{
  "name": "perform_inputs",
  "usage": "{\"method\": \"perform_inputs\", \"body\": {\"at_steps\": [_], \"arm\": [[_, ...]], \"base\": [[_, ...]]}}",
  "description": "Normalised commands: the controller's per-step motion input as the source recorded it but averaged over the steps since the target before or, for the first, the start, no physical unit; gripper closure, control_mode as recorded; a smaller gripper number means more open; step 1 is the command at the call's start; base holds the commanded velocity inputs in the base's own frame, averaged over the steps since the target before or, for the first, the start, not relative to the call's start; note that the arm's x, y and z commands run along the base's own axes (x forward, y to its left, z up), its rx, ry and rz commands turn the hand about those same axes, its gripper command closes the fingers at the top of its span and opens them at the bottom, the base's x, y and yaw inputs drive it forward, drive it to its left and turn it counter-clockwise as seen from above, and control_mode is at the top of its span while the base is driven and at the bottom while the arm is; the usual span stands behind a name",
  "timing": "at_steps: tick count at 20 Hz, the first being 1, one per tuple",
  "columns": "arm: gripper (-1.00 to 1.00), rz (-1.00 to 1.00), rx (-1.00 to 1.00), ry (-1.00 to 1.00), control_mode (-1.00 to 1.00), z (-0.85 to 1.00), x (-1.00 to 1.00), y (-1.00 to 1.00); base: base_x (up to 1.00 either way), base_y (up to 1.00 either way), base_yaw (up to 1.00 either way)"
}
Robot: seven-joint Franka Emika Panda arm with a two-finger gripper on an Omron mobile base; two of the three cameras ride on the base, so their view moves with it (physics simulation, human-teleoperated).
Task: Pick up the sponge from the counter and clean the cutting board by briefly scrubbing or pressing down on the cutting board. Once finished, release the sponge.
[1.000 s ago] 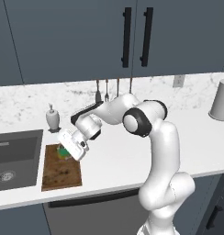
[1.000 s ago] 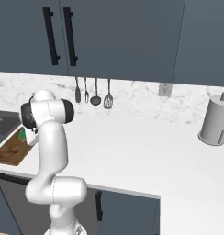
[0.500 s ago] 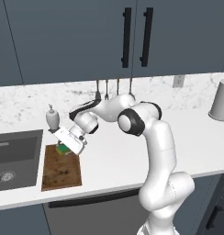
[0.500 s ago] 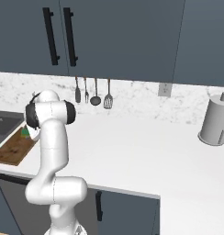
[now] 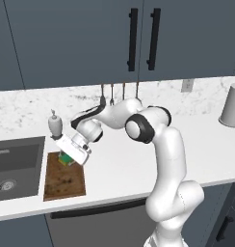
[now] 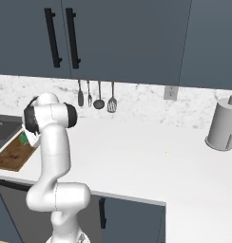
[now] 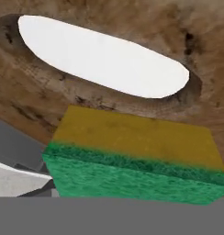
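Green-topped, yellow-edged rectangular sponge (image 7: 132, 160) held at the tip of the white arm's two-finger gripper (image 5: 67, 158), over the far end of the dark brown wooden cutting board (image 5: 64, 181). The left base view shows a sliver of green and yellow just beneath the white hand, above the board's end nearest the backsplash; the right base view shows the same green patch (image 6: 24, 138) beside the arm's upper joint, with the board (image 6: 13, 156) below it. The board lies on the long white counter (image 5: 134, 164), next to the dark grey sink basin (image 5: 16, 166).

In the hand view the sponge spans the lower half of the picture, its long axis running across the view, yellow layer toward the board and green layer toward the camera. Beyond it lies stained brown wood (image 7: 109, 114) and the board's oval handle hole (image 7: 104, 62), white counter showing through. The fingertips themselves are hidden behind the sponge, so the jaws cannot be seen directly; their position suggests they are clamped on the sponge's sides.

The sponge lies straight ahead of the claw, between it and the wood. Whether its yellow face already touches the board cannot be told. The coming move is judged to be a press along the gripper's own axis, toward the board.
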Motion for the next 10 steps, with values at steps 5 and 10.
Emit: {"method": "perform_inputs", "body": {"at_steps": [5, 10], "arm": [[1.00, 0.00, 0.00, -0.01, -1.00, -0.61, -1.00, 0.00], [1.00, 0.00, 0.00, -0.01, -1.00, -0.61, -1.00, 0.00]], "base": [[0.00, 0.00, 0.00], [0.00, 0.00, 0.00]]}}
